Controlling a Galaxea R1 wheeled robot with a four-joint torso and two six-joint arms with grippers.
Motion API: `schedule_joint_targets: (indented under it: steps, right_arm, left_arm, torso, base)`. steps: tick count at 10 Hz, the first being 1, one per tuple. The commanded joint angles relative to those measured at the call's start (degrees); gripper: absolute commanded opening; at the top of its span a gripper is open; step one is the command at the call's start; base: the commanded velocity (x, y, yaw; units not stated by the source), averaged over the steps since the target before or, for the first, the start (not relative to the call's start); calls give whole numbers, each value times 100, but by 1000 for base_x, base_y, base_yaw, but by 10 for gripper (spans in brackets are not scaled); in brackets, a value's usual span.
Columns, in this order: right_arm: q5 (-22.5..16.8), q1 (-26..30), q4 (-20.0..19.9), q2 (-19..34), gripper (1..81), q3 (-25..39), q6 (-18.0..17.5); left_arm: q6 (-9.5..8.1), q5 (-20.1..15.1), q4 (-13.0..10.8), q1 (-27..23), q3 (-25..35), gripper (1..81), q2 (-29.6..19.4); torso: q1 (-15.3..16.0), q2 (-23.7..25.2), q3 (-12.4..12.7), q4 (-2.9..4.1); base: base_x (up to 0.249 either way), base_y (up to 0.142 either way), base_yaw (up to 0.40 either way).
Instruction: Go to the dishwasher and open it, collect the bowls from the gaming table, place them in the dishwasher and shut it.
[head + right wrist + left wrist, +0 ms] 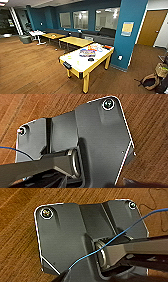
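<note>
The head view looks across a lounge with a wooden floor toward the gaming table, a long white-topped table with yellow edges and legs that stands near the middle of the room, just left of a blue pillar. On its far half lies a cluster of colourful items, and a small dark object sits nearer the middle. The bowls may be among that clutter, but it is too blurred to pick any out or count them. Beyond the table, 2 yellow-topped tables stand in a row toward the far left, with a dark sofa along the far wall. To the near right, bags lie on the floor.

The dishwasher is not to be seen from here, so whether it is open cannot be judged. Both wrist views look down on a dark grey plate with wooden floor around it, with nothing carried under either arm; whether either pincer is spread or pressed together cannot be told.

As a judgement, the task is at an early-to-middle stage: the robot faces the table at some distance, collecting has not begun, and the loading and closing are all left.
</note>
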State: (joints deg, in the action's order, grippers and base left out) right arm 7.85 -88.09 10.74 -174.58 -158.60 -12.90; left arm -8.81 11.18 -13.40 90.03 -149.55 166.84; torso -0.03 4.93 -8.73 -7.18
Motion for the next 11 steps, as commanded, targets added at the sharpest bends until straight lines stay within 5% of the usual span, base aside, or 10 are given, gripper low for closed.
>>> schedule_joint_targets:
  steps: [1, 11]
  right_arm:
    - [-267, 243, 7, -9, 811, 6, 24]
    - [-267, 252, 7, -9, 811, 5, 24]
  left_arm:
    - [29, -265, -49, -200, 14, 811, -63]
    - [29, -257, -49, -200, 14, 811, -63]
  torso:
    - [3, 0, 0, 0]
    - [3, 4, 2, 0]
  base:
    - [0, 76, 0]
    - [93, 7, 0]
